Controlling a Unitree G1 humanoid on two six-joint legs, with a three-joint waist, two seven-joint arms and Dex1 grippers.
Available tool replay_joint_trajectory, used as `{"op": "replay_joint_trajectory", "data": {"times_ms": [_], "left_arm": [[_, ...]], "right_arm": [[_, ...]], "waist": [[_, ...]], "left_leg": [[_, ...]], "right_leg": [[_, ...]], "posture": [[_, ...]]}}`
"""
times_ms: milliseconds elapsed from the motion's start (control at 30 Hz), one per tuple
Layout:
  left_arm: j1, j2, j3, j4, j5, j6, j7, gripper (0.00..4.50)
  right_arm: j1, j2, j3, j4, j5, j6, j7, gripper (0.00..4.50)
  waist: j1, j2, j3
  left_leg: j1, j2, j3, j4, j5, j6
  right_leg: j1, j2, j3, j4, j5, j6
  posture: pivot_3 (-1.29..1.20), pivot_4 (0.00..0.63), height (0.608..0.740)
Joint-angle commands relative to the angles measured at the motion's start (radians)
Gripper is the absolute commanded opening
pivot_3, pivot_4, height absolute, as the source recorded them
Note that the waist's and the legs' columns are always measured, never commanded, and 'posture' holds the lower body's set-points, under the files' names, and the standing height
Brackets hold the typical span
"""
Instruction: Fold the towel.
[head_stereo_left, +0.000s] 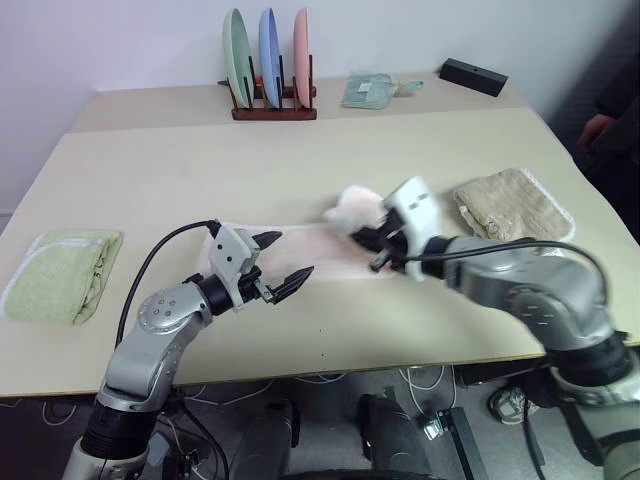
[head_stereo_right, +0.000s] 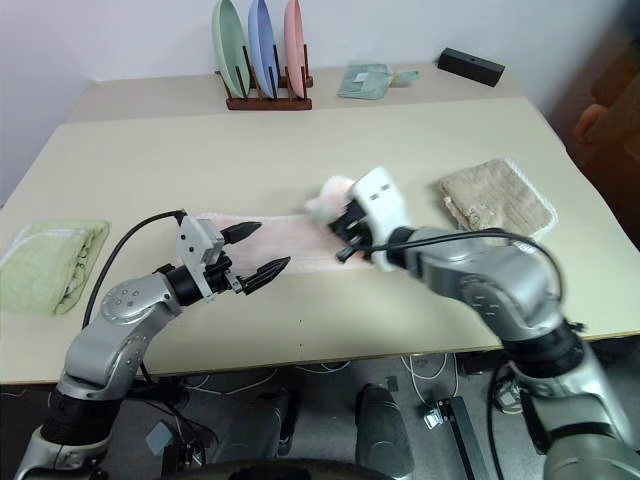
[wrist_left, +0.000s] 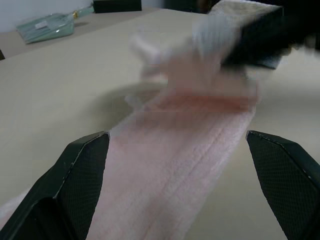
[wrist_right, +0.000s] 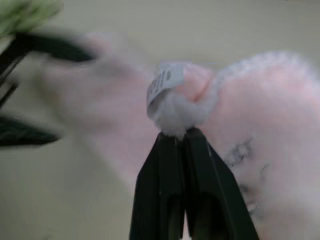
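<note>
The pale pink towel (head_stereo_left: 315, 250) lies as a long strip across the middle of the table (head_stereo_left: 300, 170). Its right end (head_stereo_left: 355, 205) is bunched and lifted off the surface. My right gripper (head_stereo_left: 372, 240) is shut on that end; the right wrist view shows the white edging and a small tag (wrist_right: 161, 85) pinched at the closed fingertips (wrist_right: 175, 137). Over the strip's left end hovers my left gripper (head_stereo_left: 290, 256), open wide and pointing along the towel (wrist_left: 170, 170), with nothing between its fingers (wrist_left: 85, 170).
A light green folded cloth (head_stereo_left: 62, 275) lies at the table's left edge. A tan cloth (head_stereo_left: 512, 205) sits to the right. At the back stand a plate rack (head_stereo_left: 272, 75), a teal item with a handle and a black box (head_stereo_left: 472, 76). A person (head_stereo_left: 600, 130) is at far right.
</note>
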Motion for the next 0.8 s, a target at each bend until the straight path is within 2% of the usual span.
{"op": "replay_joint_trajectory", "data": {"times_ms": [33,167,300,400,600,667,700,800], "left_arm": [[-0.001,0.007,0.011,-0.047,0.006,0.001,0.014,4.5],[0.024,0.018,0.024,-0.075,0.0,0.01,0.025,4.5],[0.046,0.023,0.031,-0.095,-0.003,0.02,0.032,4.5],[0.051,0.027,0.05,-0.096,-0.007,0.024,0.043,4.5],[0.056,0.047,0.156,-0.041,-0.016,0.016,0.066,4.5],[0.06,0.056,0.194,-0.022,-0.02,0.013,0.071,4.5],[0.067,0.061,0.213,-0.015,-0.02,0.011,0.073,4.5],[0.085,0.065,0.235,-0.008,-0.016,0.009,0.073,4.5]], "right_arm": [[-0.014,0.053,0.079,0.071,-0.151,-0.058,0.059,0.04],[0.001,0.081,0.116,0.11,-0.261,-0.087,0.114,0.04],[0.028,0.102,0.097,0.093,-0.309,-0.106,0.169,0.04],[0.064,0.075,0.017,0.018,-0.249,-0.118,0.27,0.84],[0.136,-0.035,-0.146,-0.09,-0.234,-0.165,0.396,3.78],[0.138,-0.038,-0.208,-0.094,-0.218,-0.19,0.419,3.78],[0.114,-0.004,-0.245,-0.056,-0.213,-0.191,0.389,3.62],[0.056,0.06,-0.262,0.056,-0.272,-0.204,0.337,2.38]], "waist": [[0.0,0.0,0.0],[-0.001,0.0,0.0],[-0.002,0.0,0.0],[-0.001,0.0,0.0],[0.0,0.0,0.0],[-0.002,0.0,0.0],[-0.004,0.0,0.0],[-0.007,0.0,0.0]], "left_leg": [[0.0,0.0,0.0,0.0,0.0,0.0],[0.0,-0.001,0.0,0.0,0.0,0.0],[0.0,0.0,0.0,0.0,0.0,0.0],[0.0,0.0,0.0,0.0,0.0,0.0],[0.0,0.0,0.0,0.0,0.0,0.0],[0.0,0.0,0.0,0.0,0.0,0.0],[0.001,0.0,0.0,0.0,0.0,0.0],[0.001,0.0,0.001,-0.001,0.0,0.0]], "right_leg": [[0.0,0.0,0.0,0.0,0.0,0.0],[0.0,0.0,0.0,0.0,0.0,0.0],[0.0,0.0,0.0,0.0,0.0,0.0],[0.0,0.0,0.0,0.0,0.0,0.0],[0.0,0.0,0.0,0.0,0.0,0.001],[0.0,0.0,0.0,0.0,0.0,0.001],[0.0,0.0,0.0,0.0,0.0,0.001],[0.0,0.001,0.0,0.0,0.001,0.001]], "posture": [[0.0,0.15,0.738],[0.0,0.15,0.738],[0.0,0.15,0.738],[0.0,0.15,0.738],[0.0,0.15,0.738],[0.0,0.15,0.738],[0.0,0.15,0.738],[0.0,0.15,0.738]]}}
